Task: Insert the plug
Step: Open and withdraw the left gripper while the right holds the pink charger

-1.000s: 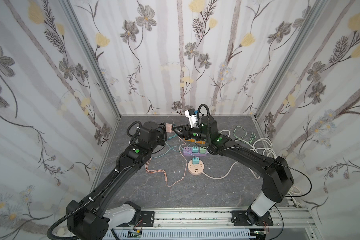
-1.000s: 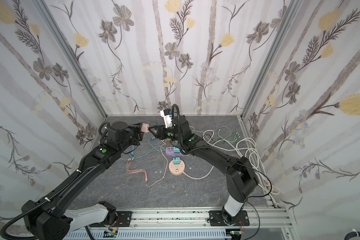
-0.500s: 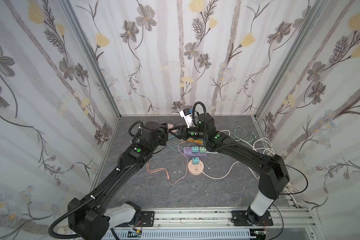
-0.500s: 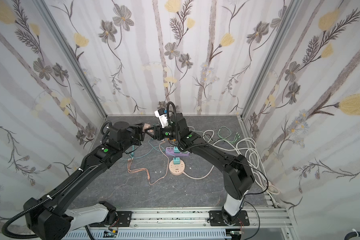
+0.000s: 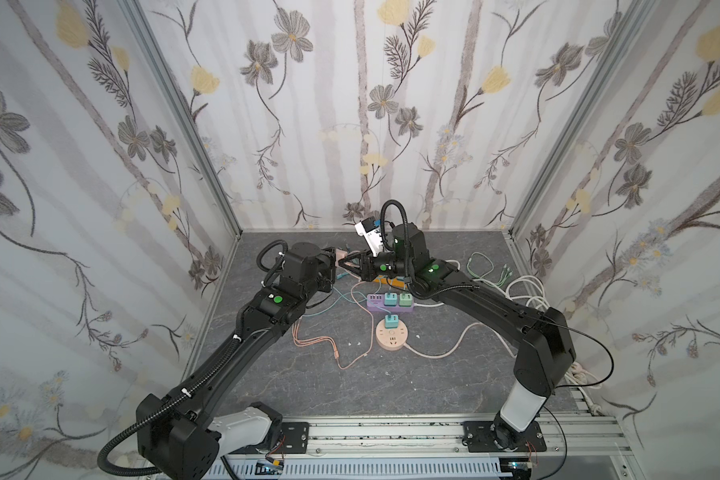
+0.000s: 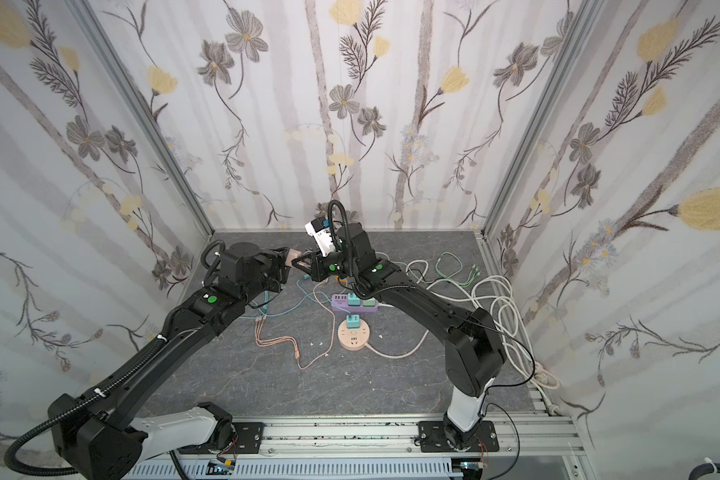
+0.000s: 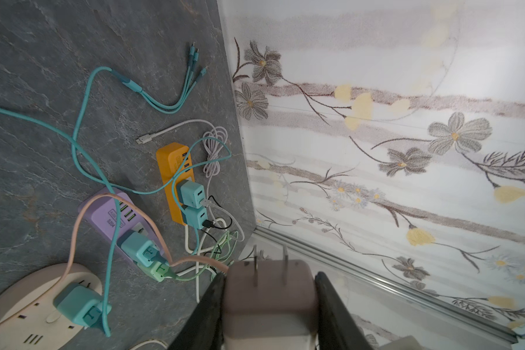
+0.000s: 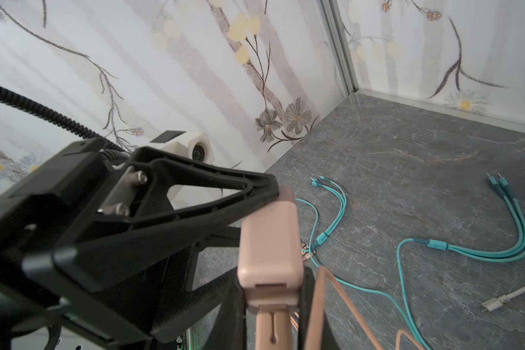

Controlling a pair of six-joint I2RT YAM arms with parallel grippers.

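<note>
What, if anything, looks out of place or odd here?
The pink charger hangs in mid-air between the left claw and right claw, unplugged. Teal and pink cables lie tangled over the purple power strip.

My left wrist view cut off the blurred pink plug (image 7: 270, 303) and the round socket (image 7: 12, 298) at its edge.

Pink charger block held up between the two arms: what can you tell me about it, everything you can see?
The pink charger is a rounded, matte plastic block with two flat metal prongs on one end and a matching pink cable plugged into the other. It hangs above the table, between the jaws of the left pincer; the right pincer flanks its cable end, grip unclear.
</note>
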